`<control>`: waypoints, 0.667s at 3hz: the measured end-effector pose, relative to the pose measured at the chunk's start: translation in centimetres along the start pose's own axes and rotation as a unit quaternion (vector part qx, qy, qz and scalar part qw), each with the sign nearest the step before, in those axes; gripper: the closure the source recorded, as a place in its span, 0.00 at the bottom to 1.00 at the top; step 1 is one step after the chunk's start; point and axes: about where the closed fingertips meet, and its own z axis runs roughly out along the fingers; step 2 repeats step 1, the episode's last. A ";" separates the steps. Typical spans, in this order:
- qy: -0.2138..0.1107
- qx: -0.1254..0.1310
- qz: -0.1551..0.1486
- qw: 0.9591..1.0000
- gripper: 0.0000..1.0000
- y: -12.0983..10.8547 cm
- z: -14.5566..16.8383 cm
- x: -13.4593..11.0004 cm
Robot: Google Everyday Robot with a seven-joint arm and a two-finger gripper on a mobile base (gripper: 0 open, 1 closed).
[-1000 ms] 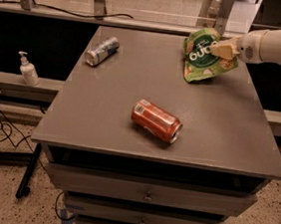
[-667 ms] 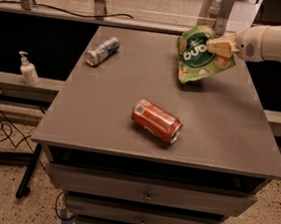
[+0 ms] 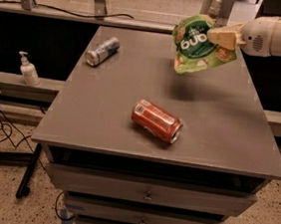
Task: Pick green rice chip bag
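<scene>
The green rice chip bag (image 3: 200, 45) is a light-green pouch with a dark-green round patch and white lettering. It hangs in the air above the far right part of the grey table (image 3: 105, 115), casting a shadow below. My gripper (image 3: 223, 36) comes in from the right on a white arm and is shut on the bag's right edge, holding it clear of the tabletop.
A red can (image 3: 157, 121) lies on its side near the table's middle front. A silver-blue can (image 3: 102, 51) lies at the far left. A white pump bottle (image 3: 28, 69) stands on a ledge left of the table. Drawers sit below the tabletop.
The bag has been lifted off the table and moved slightly left and up with my gripper. The cans have not moved.
</scene>
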 end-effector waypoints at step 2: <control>-0.001 -0.001 0.000 1.000 1.00 0.0 0.0 -0.1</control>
